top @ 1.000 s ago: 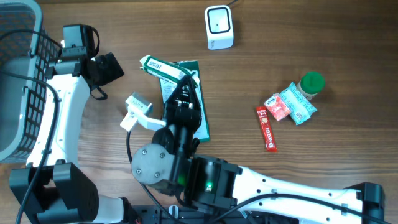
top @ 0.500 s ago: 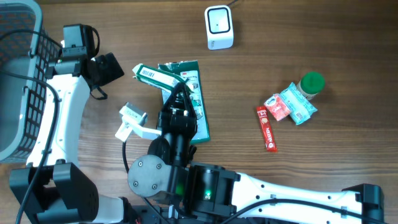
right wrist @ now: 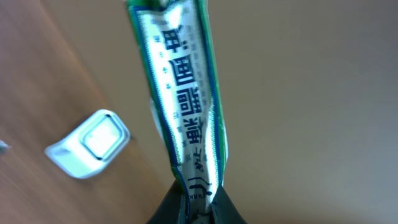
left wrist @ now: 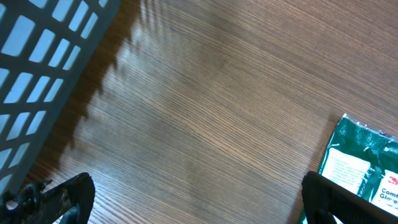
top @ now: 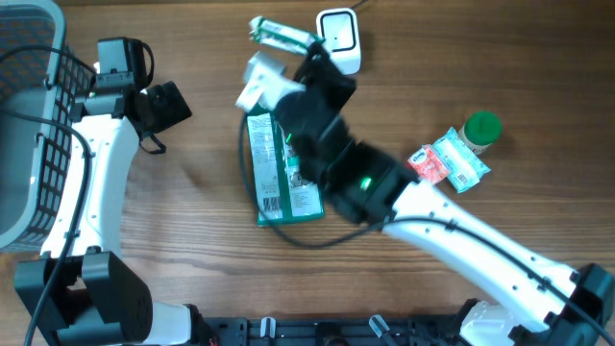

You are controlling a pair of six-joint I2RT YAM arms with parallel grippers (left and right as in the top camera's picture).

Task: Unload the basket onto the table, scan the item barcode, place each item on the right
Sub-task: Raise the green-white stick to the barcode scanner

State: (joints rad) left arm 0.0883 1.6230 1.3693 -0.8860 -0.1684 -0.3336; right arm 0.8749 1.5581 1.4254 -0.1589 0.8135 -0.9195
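My right pincer (right wrist: pixel 196 202), clamped shut on the green-and-white packet (right wrist: pixel 180 93), has carried it off the worktop (top: pixel 192 211) to just beside the white scanner (top: pixel 338 38). The scan itself should come next; I cannot tell which face is turned to the scanner. My left pincer (top: pixel 165 104) hangs wide open, empty, beside the basket (top: pixel 29 144). A green pouch (top: pixel 279 183) lies flat nearby; nothing blocks the scanner.

Left arm (top: pixel 93 187): white links, black joints, black cables looped alongside; left hand (left wrist: pixel 196 186) black-fingered; right arm (top: pixel 456 229) white-shelled, black housings, green light (top: pixel 365 183).
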